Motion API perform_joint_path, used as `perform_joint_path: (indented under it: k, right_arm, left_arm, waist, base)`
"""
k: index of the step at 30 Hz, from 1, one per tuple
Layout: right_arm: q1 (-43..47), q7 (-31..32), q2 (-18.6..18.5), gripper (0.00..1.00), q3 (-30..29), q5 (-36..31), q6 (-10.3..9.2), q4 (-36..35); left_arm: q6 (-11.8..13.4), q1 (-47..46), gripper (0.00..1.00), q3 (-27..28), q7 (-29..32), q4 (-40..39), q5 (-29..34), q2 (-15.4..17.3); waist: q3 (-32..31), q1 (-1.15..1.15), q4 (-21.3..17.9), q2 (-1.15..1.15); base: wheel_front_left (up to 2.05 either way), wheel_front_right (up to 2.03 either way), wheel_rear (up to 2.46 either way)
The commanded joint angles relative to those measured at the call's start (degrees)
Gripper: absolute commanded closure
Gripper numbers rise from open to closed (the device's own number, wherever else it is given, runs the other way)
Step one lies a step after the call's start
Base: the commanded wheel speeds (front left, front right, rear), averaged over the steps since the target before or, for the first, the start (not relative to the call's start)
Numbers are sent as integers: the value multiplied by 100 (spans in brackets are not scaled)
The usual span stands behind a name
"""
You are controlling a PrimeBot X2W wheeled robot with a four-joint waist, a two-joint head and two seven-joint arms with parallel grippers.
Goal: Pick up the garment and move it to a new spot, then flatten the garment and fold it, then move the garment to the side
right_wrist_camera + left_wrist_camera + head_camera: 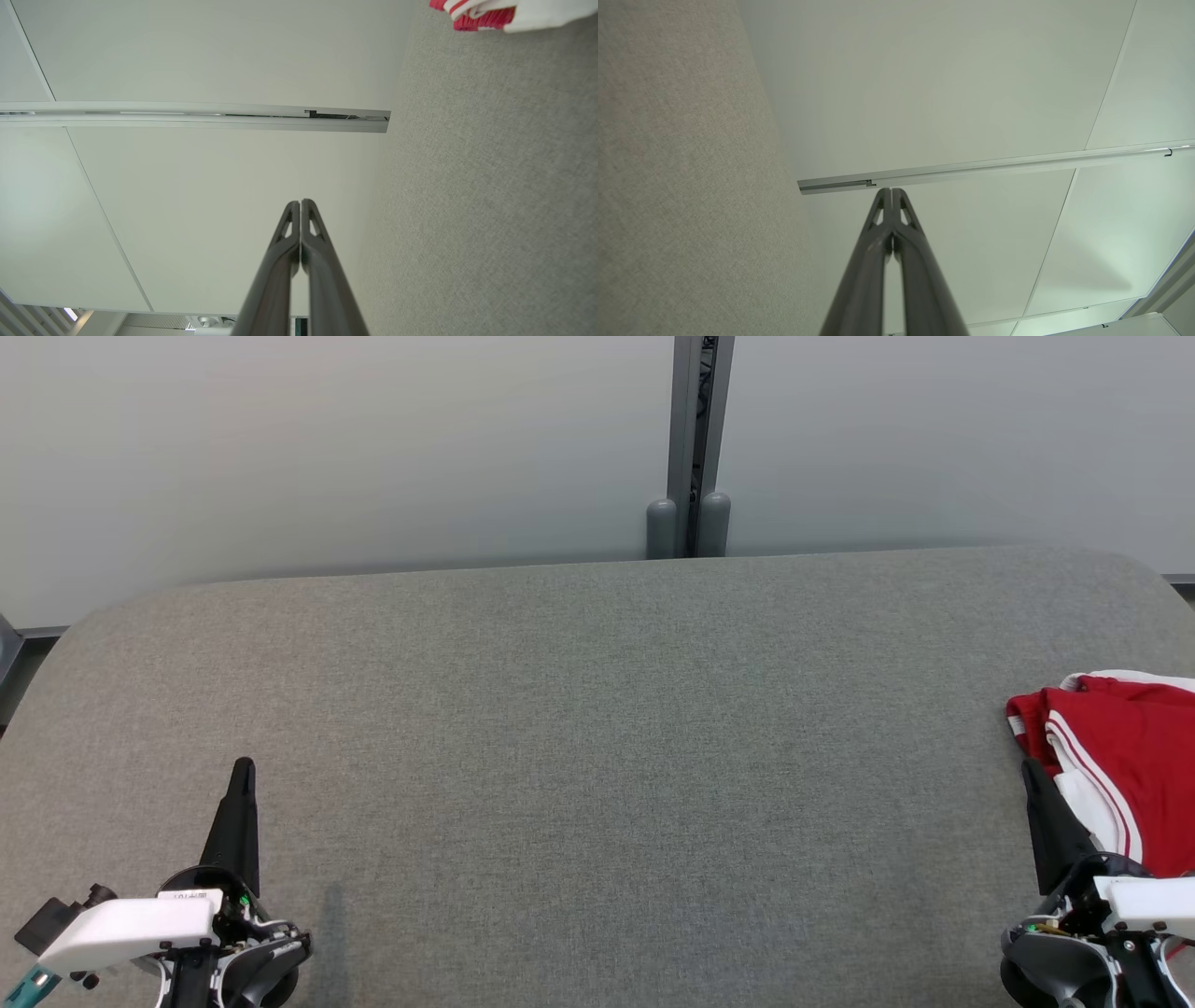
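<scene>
Just beside the right gripper (1030,769) lies the red garment (1141,756).

The garment (1134,756) is red with white stripes and panels, the bench (597,756) heathered grey, the wall (327,448) pale grey, the left tool (243,767) and right tool (1030,768) black with white housings.
</scene>
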Motion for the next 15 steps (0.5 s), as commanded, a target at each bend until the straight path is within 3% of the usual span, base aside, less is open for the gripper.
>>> perform_joint_path:
  k: [1, 15]
  right_arm:
    - [-51, 18, -52, 100, -5, 15, 2, -18]
    - [-51, 18, -52, 100, -4, 15, 2, -18]
  left_arm:
    - [-23, -86, 100, 22, 18, -18, -8, 31]
    - [-23, -87, 100, 22, 18, -18, -8, 31]
  waist:
    - [0, 0, 0, 0]
    - [0, 0, 0, 0]
  base:
    - [0, 0, 0]
    - [0, 0, 0]
